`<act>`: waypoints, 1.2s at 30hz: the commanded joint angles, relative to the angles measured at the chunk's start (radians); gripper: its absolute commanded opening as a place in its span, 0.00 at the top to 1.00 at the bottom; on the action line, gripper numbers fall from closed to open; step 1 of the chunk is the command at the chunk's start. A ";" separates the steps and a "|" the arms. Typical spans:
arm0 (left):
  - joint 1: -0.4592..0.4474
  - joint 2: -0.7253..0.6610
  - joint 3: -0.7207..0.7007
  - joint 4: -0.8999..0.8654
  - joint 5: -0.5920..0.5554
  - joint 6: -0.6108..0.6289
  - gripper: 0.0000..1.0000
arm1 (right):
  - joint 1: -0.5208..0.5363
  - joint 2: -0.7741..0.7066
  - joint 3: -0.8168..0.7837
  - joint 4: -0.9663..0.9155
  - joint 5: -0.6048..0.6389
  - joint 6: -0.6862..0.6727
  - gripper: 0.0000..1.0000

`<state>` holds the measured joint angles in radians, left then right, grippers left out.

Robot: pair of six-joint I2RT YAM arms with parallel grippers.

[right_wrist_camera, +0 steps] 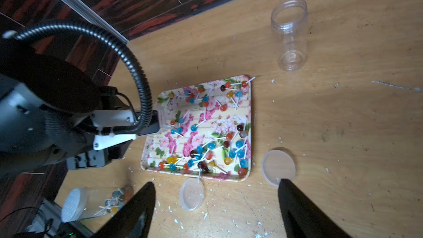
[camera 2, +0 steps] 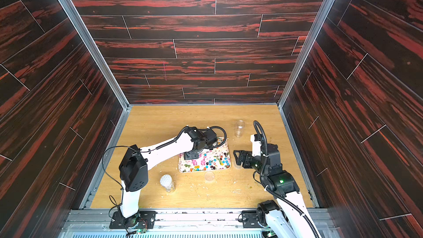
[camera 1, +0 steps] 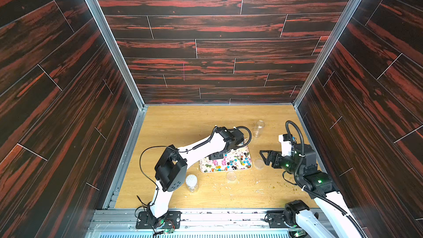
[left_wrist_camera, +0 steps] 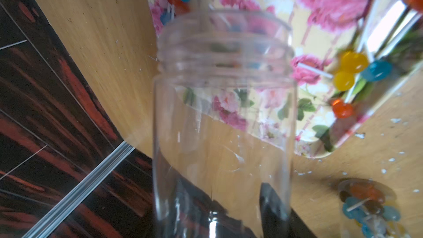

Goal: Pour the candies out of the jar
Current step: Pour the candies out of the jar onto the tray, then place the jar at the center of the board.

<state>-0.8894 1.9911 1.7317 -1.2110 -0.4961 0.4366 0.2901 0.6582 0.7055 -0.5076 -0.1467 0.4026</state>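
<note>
We see L gripper (left_wrist_camera: 229,211) squeezing an empty jar (left_wrist_camera: 224,111) over the tray's (right_wrist_camera: 229,120) edge. Candies (right_wrist_camera: 199,149) lie all over the tray. R gripper (right_wrist_camera: 216,183), wide open w/ nothing in it, hangs beside the tray by a lid (right_wrist_camera: 278,167). 2nd lid (right_wrist_camera: 191,193), open jar (right_wrist_camera: 289,33) & capped jar (right_wrist_camera: 96,202) sit near the tray.

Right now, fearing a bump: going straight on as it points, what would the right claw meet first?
Likely the near rim of the flowered tray, then the candies on it. The right claw is open; a clear lid lies by one fingertip, so if low it may graze that first.
</note>
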 commanded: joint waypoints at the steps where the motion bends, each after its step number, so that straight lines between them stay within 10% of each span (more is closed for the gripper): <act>1: 0.010 -0.130 -0.005 0.080 0.119 -0.070 0.40 | -0.012 0.007 0.058 0.044 -0.116 -0.016 0.15; 20: 0.092 -0.620 -0.526 0.793 0.640 -0.272 0.37 | -0.174 0.416 0.316 0.198 -0.848 -0.005 0.49; 36: 0.106 -0.579 -0.578 0.895 0.678 -0.295 0.45 | -0.116 0.511 0.315 0.052 -0.794 -0.071 0.48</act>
<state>-0.7868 1.4040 1.1515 -0.3401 0.1459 0.1486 0.1577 1.1858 1.0393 -0.4232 -0.9318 0.3569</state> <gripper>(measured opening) 0.584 0.519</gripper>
